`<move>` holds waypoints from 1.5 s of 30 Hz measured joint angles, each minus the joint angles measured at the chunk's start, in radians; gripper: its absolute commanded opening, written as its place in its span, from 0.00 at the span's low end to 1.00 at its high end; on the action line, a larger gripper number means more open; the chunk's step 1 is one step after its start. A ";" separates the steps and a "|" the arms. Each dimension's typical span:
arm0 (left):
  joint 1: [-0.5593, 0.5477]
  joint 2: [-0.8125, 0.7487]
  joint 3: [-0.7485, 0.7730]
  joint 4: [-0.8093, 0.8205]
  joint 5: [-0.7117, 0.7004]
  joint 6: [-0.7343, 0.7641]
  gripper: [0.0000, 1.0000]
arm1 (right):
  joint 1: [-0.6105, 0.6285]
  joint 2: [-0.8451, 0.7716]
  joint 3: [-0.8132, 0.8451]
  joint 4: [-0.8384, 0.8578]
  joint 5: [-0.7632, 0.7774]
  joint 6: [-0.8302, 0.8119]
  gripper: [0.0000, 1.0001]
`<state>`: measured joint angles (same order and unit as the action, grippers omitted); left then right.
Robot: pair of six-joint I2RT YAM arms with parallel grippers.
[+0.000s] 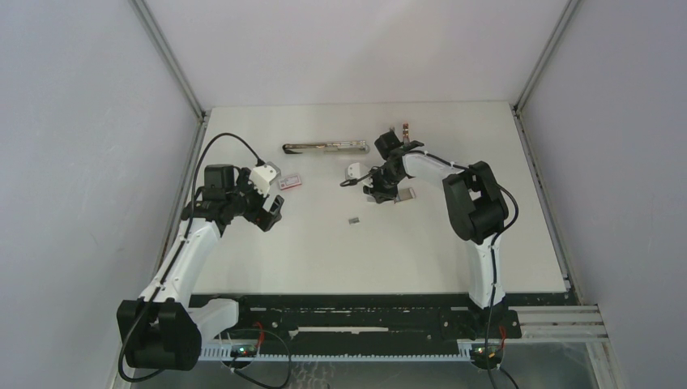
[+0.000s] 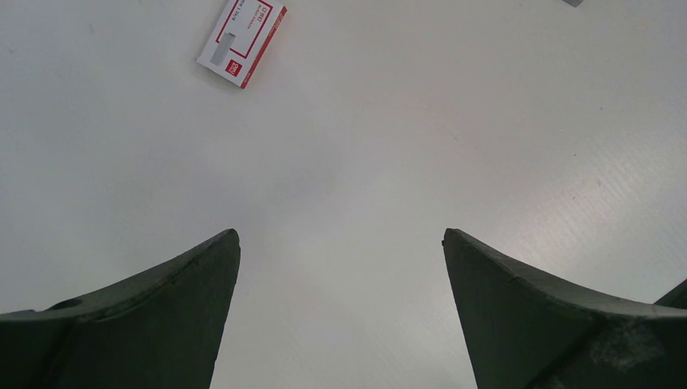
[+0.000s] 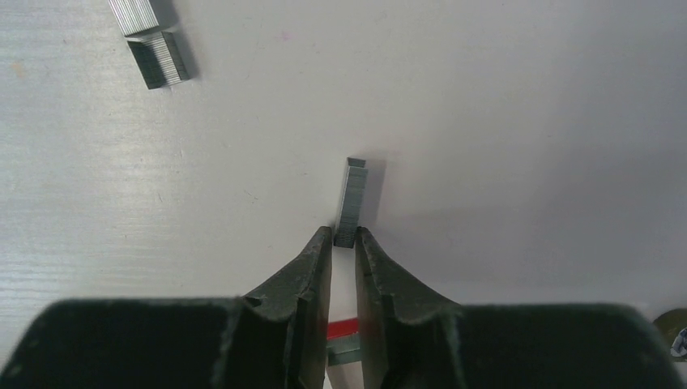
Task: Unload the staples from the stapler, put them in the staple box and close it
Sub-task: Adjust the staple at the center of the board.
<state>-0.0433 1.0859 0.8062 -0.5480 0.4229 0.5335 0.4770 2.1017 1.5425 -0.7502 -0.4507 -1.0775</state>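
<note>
Staples: short silver-grey metal strip [image 3: 352,198] lies on the white table [image 3: 526,121]; two more staple pieces [image 3: 158,61] sit apart, to its near left.
Right gripper [image 3: 342,235]: fingers pinch one end of that strip.
Left gripper [image 2: 340,235]: fingers spread wide above the table, small red-and-white rectangular box [image 2: 241,42] nearby.
Stapler: long silver metal stapler [image 1: 324,147], far side.
</note>
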 measured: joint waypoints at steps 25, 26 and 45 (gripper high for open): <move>0.000 0.001 0.000 0.000 0.000 0.000 1.00 | -0.045 0.000 0.130 -0.116 -0.148 0.213 0.09; 0.000 0.001 0.000 0.000 0.000 0.000 1.00 | -0.052 0.000 0.150 -0.138 -0.167 0.241 0.09; 0.000 0.001 0.000 0.000 0.000 0.000 1.00 | -0.157 0.107 0.159 -0.303 -0.497 0.671 0.10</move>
<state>-0.0433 1.0866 0.8062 -0.5484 0.4229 0.5335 0.3199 2.2086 1.7016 -1.0527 -0.9478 -0.4068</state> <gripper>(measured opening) 0.996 0.096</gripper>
